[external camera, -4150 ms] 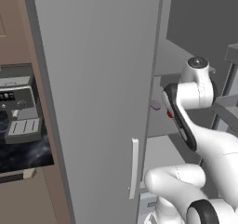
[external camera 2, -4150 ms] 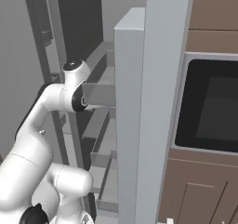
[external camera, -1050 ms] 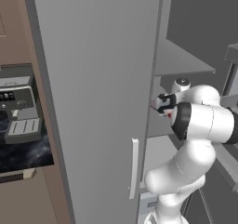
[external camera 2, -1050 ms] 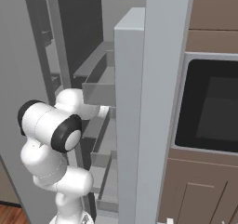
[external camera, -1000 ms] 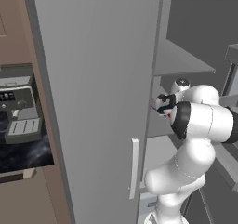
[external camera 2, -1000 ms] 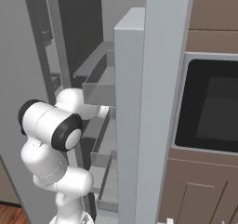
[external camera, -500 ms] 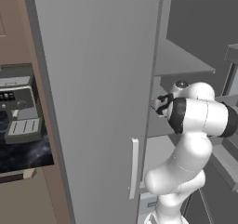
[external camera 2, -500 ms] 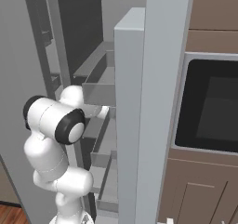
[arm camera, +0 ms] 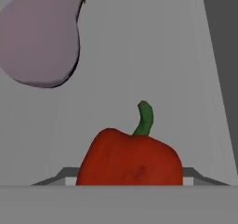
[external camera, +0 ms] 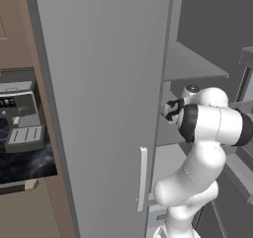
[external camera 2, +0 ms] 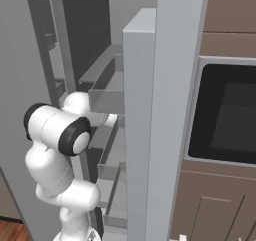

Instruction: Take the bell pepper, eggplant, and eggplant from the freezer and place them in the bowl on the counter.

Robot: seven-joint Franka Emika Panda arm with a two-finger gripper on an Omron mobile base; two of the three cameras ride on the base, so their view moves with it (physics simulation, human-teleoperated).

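While the end effector (external camera: 168, 110), grip unclear, reaches into the grey freezer (external camera: 108, 84), a bell pepper (arm camera: 130, 160) lies on its shelf (arm camera: 139, 69).

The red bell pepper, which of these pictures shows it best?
The hand view: the bell pepper sits close at the bottom centre, green stem up, on a grey freezer shelf, with an eggplant at the upper left. In both base views the freezer door and the arm cover it.

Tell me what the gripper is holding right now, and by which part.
Cannot be told. In the hand view the red bell pepper sits right at the gripper, with a purple eggplant apart from it, and fingertips show on both sides of the pepper, but contact can't be confirmed.
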